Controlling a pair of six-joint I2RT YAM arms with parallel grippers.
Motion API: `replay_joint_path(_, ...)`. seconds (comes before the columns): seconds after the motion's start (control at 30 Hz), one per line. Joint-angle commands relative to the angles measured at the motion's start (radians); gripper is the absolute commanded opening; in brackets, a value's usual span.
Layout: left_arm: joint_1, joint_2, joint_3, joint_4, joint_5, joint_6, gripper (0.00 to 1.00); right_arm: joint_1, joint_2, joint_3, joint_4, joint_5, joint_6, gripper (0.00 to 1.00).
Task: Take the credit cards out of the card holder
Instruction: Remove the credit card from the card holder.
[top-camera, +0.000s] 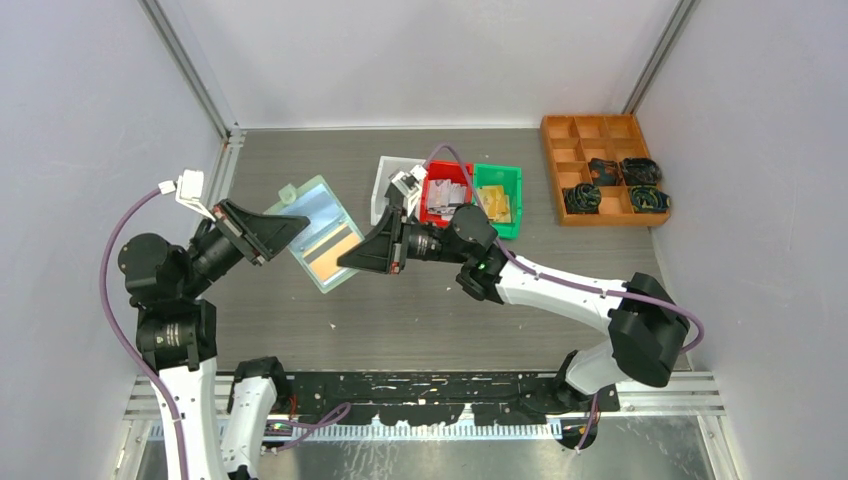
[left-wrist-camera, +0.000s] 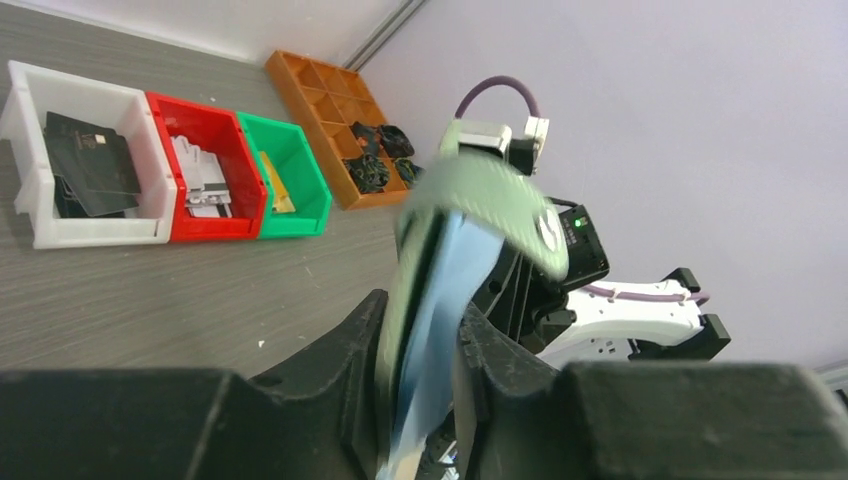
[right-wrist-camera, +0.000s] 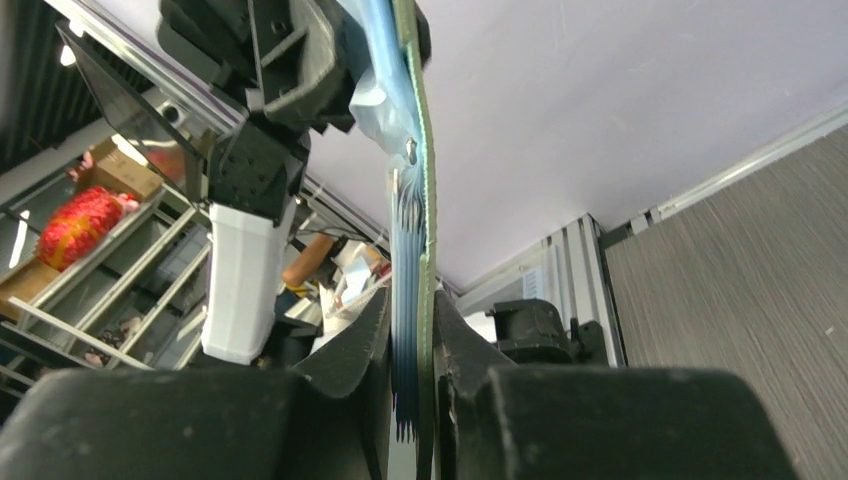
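The card holder (top-camera: 322, 232) is off the table, held open between the 2 arms above the left-centre of the grey tabletop (top-camera: 420, 310). The left gripper (top-camera: 296, 226) is closing on its left edge and the right gripper (top-camera: 347, 259) pinches the opposite edge, so only the right gripper's fingers are pressed onto the mint-green cover. From above, the open inside shows a blue panel toward the far side and an orange-tan panel toward the near side; I cannot tell whether that panel is a card in a pocket.

In the left wrist view the holder rises from between the 2 black fingers (left-wrist-camera: 350, 350), its green cover curving over blue inner sleeves. In the right wrist view it is seen edge-on, with blue sleeve edges fanned beside the green cover and squeezed between that gripper's fingers (right-wrist-camera: 355, 350).

Beyond the holder, 3 small bins stand touching in a row:
- a white bin (left-wrist-camera: 90, 228) with a black card (left-wrist-camera: 92, 165)
- a red bin (left-wrist-camera: 215, 228) with silver-grey cards (left-wrist-camera: 203, 182)
- a green bin (left-wrist-camera: 295, 222) with a gold card (left-wrist-camera: 277, 190)

Well to the right, near the far right corner, an orange divided tray (top-camera: 575, 130) carries black coiled cables (top-camera: 582, 198) in its nearer compartments
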Motion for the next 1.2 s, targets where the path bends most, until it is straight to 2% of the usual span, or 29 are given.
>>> replay_joint_path(0.0,0.005,0.012,-0.001,0.104,0.012,-0.050,0.24,0.022,-0.033,0.038,-0.011,-0.017,-0.089,0.02)
replay_joint_path(0.1,0.005,0.013,0.002,0.125,0.046,-0.058,0.11,0.030,-0.041,0.038,-0.043,-0.014,-0.125,0.04)
replay_joint_path(0.23,0.005,0.008,0.004,0.125,0.083,-0.025,0.00,0.030,-0.046,0.038,-0.050,-0.006,-0.135,0.07)
replay_joint_path(0.33,0.005,0.001,0.027,0.044,0.063,0.076,0.00,0.031,-0.046,0.045,-0.050,-0.005,-0.125,0.09)
replay_joint_path(0.4,0.004,0.005,0.050,-0.030,0.026,0.146,0.00,0.027,-0.044,0.047,-0.049,-0.010,-0.099,0.17)
replay_joint_path(0.43,0.004,0.012,0.057,-0.048,0.017,0.156,0.00,0.023,-0.040,0.047,-0.042,-0.024,-0.077,0.24)
replay_joint_path(0.53,0.004,0.039,0.059,-0.042,0.023,0.101,0.00,0.011,-0.020,0.028,0.034,-0.064,-0.001,0.30)
replay_joint_path(0.73,0.004,0.078,0.049,-0.004,0.018,0.003,0.00,-0.017,-0.018,-0.047,0.229,-0.081,0.129,0.32)
replay_joint_path(1.17,0.004,0.094,0.058,0.035,0.022,-0.116,0.00,-0.045,-0.058,-0.094,0.186,-0.047,0.119,0.33)
